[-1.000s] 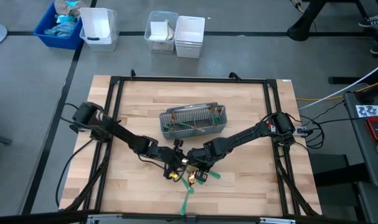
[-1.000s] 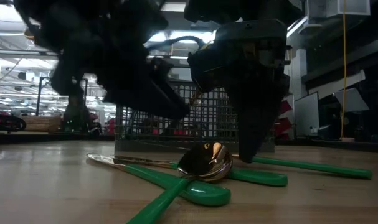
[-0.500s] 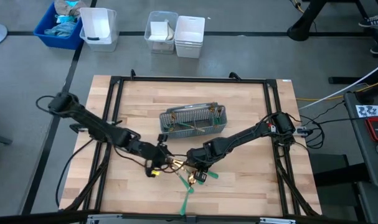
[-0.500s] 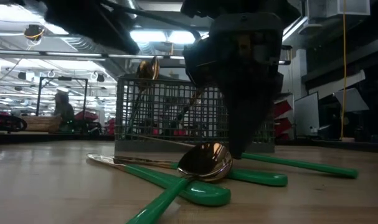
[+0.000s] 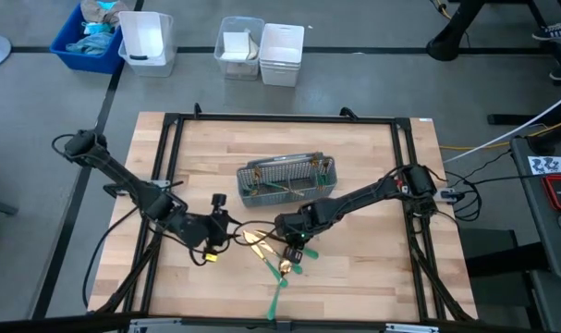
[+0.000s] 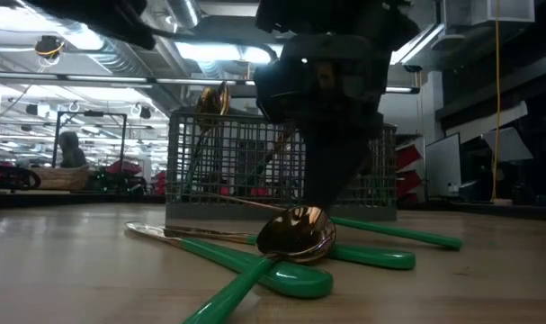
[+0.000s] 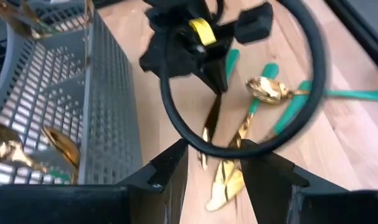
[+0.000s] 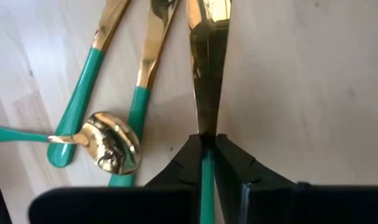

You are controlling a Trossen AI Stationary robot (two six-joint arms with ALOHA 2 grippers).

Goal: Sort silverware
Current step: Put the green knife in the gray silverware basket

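Several pieces of silverware (image 5: 278,264) with gold heads and teal handles lie crossed on the wooden table, near its front edge; a spoon (image 6: 297,234) lies on top, bowl up. More pieces stand in the grey mesh caddy (image 5: 287,180) just behind them. My right gripper (image 5: 294,244) stands over the pile, shut on a knife (image 8: 207,62). My left gripper (image 5: 230,230) hovers open and empty to the left of the pile, its fingers (image 7: 176,165) pointing at it. My right gripper pinches the knife between its two fingertips where the gold blade meets the teal handle (image 8: 205,142). The fingers slant steeply down and close across the knife. The blade points away from the gripper, low over the table; the handle (image 6: 398,236) lies on the table.
The caddy's mesh wall (image 7: 108,106) is close beside my left gripper, and a black cable loop (image 7: 313,81) hangs between the two grippers. A black frame (image 5: 280,118) rims the table. Blue (image 5: 86,37) and white bins (image 5: 262,51) stand beyond the far edge.
My left gripper has pulled back from the pile, rising and going toward the table's left edge, still open and empty. My right gripper has stayed over the pile, shut on the knife; the knife's handle has swung a little, its free end going toward the table's left.
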